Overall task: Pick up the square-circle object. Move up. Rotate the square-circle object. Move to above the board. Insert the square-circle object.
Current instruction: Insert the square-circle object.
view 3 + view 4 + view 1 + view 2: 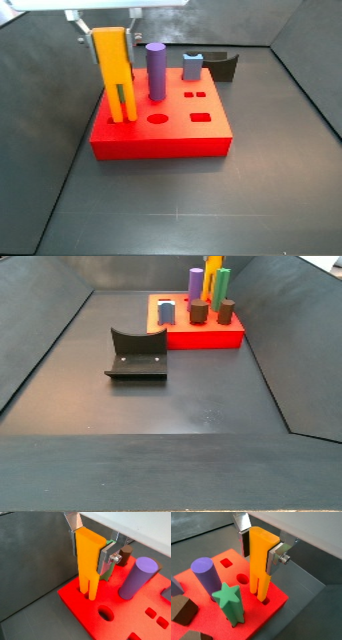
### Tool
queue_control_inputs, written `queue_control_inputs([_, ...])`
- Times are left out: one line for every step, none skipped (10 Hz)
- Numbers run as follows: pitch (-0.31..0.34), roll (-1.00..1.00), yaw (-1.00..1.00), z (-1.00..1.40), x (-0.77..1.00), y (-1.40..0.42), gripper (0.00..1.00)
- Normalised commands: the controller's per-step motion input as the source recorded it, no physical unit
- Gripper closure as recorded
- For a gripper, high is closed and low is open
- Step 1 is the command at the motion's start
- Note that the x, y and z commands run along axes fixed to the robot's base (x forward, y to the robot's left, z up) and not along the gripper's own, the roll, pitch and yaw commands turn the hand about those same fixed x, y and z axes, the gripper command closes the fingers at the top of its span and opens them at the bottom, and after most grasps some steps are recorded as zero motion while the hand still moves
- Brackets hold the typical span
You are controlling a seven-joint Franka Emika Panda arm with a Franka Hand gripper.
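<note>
Gripping square-circle object (89, 562) upright between jaws, gripper (90, 543) over board (123, 614); legs seemingly seated.

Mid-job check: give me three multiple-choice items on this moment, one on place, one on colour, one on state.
1. Where do the tall orange-yellow peg's legs stand?
A. on the flat red square board
B. on the grey floor
C. on the dark fixture

2. What colour is the round peg beside it?
A. green
B. purple
C. blue

3. What is the hand doing?
A. open and away
B. shut on nothing
C. shut on the orange-yellow peg

Key: 1 A, legs at the board's corner in a side view; 2 B, purple in both wrist views; 3 C, silver fingers flank it.
</note>
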Motion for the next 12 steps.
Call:
queue_control_inputs([0.000,0.00,0.00,-0.16,-0.37,0.00,1.00])
queue_control_inputs([-0.020,-0.04,0.00,-0.21,-0.33,-0.08,1.00])
queue_control_inputs([-0.106,-0.10,-0.07,-0.25,-0.08,-0.14,1.00])
queue_control_inputs([-0.111,-0.10,-0.01,-0.30,0.02,-0.11,1.00])
queue_control_inputs([-0.069,-0.05,0.00,-0.34,0.20,-0.03,1.00])
queue_control_inputs([-0.011,0.00,0.05,-0.33,0.24,0.00,1.00])
queue_control_inputs([0.000,0.00,0.08,-0.33,0.28,0.00,1.00])
queue_control_inputs([0.000,0.01,0.08,-0.32,0.30,0.00,1.00])
queue_control_inputs([0.000,0.03,0.05,-0.33,0.24,0.00,1.00])
queue_control_inputs([0.000,0.07,0.00,-0.34,0.12,0.00,1.00])
queue_control_inputs([0.007,0.06,-0.01,-0.28,0.00,0.00,1.00])
queue_control_inputs([0.014,0.05,0.00,-0.22,-0.19,0.00,1.00])
